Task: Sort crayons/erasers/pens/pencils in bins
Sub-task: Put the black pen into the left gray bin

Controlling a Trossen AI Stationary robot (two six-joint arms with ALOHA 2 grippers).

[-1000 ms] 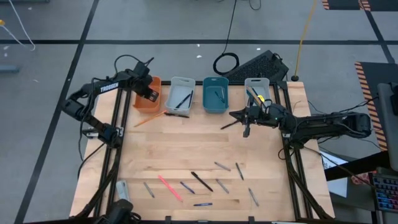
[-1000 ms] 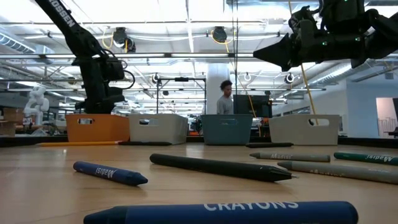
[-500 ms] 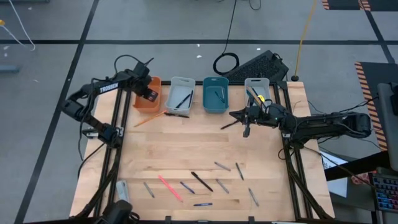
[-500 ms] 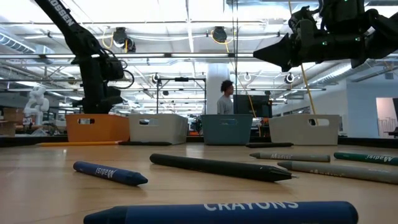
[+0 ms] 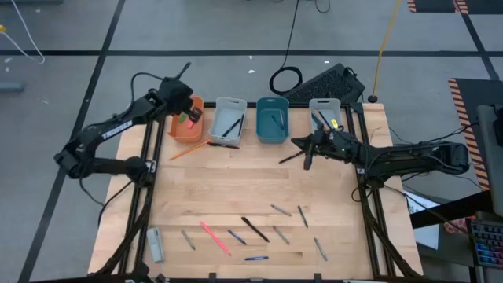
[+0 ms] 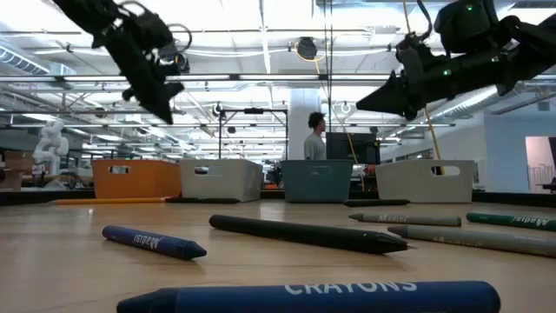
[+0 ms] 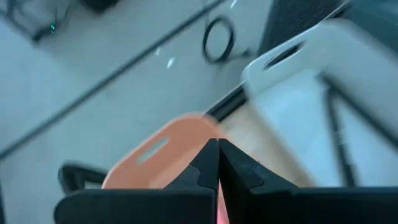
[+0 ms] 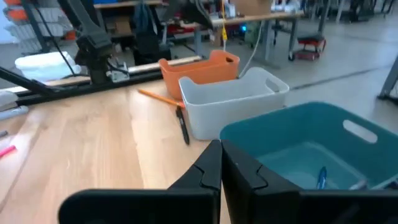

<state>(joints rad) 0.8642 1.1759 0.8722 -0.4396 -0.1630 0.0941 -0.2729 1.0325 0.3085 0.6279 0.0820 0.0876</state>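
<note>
"CRAYONS" lettering on nearest blue crayon [image 6: 304, 296]; neighbour's label possibly "Madisi".

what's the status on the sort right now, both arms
Left gripper shut, raised over the orange bin. Right gripper shut, raised in front of the teal bin. Loose sticks on the table's near side.

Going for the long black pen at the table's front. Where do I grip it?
Grip the black pen mid-length from straight above, jaws across its slim barrel: it lies flat and diagonal, with a blue crayon close beside it.
</note>
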